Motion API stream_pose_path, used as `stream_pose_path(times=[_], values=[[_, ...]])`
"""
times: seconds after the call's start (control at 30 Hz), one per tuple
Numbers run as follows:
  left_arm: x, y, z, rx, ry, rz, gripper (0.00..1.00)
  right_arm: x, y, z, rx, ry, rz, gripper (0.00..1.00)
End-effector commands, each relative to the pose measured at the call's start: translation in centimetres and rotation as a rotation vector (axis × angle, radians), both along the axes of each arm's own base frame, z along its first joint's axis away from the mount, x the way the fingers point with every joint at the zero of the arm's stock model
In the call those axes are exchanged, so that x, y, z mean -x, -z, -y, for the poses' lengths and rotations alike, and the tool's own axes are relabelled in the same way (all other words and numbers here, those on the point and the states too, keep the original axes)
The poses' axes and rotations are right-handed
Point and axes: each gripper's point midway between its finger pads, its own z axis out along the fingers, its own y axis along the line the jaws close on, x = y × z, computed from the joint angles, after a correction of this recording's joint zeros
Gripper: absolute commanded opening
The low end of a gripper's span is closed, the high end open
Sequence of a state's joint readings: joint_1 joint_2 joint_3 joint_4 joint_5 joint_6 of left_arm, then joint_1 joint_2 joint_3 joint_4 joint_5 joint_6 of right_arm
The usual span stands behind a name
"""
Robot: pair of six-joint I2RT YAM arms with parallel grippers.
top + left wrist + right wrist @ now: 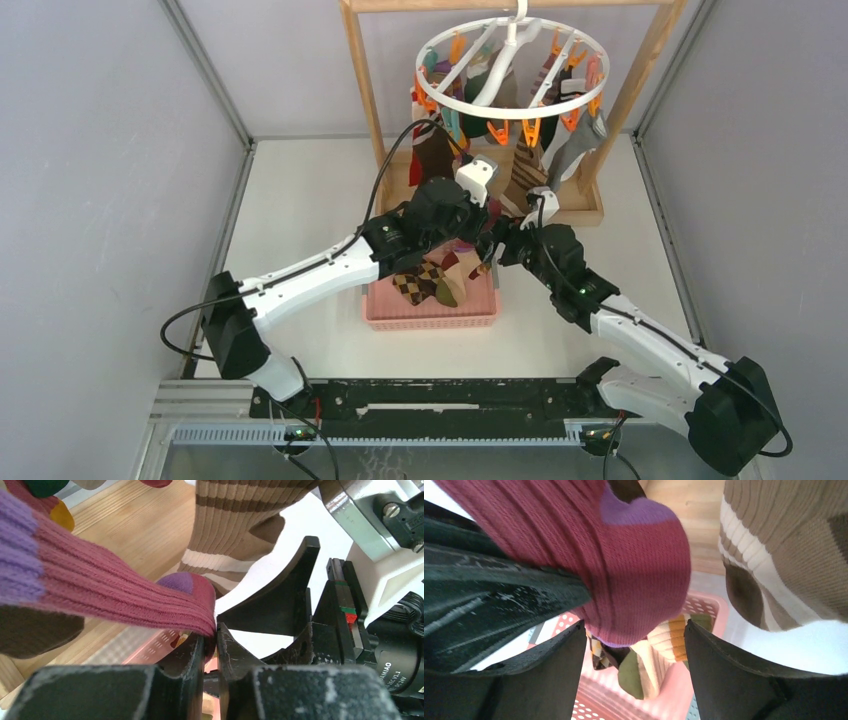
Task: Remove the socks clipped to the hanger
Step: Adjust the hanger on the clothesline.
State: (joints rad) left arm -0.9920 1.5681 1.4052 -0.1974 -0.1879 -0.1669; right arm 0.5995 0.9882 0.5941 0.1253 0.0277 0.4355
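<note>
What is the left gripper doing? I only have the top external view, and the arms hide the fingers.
Observer: In the left wrist view, the left gripper is shut on a ribbed maroon sock with a purple toe patch.
Operator: And the right gripper?
Observer: The right gripper is open, one finger either side of that sock's toe.
Operator: Anything crowding it?
Observer: A tan ribbed sock with brown and white stripes hangs beside the toe, not touching.

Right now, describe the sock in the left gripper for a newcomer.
Below the white ring hanger, above the pink basket, the left gripper pinches one sock. It is ribbed dark red with a purple patch, unlike the tan brown-striped sock beside it.
</note>
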Motion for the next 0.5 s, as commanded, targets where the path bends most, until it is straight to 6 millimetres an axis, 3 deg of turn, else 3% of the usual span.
stream_pose_path(times=[0.0,0.23,0.47], values=[[0.79,-5.69,0.05,0.128,0.019,0.045,0.18,-0.46,-5.18,-2.26,-0.119,-0.071,0.131,0.79],[1.12,-5.97,0.24,0.15,0.034,0.034,0.18,-0.64,-5.01,-3.11,-0.133,-0.094,0.13,0.77],[1.21,-6.02,0.07,0.15,0.035,0.032,0.21,-0.82,-4.77,-3.1,-0.126,-0.091,0.129,0.31]])
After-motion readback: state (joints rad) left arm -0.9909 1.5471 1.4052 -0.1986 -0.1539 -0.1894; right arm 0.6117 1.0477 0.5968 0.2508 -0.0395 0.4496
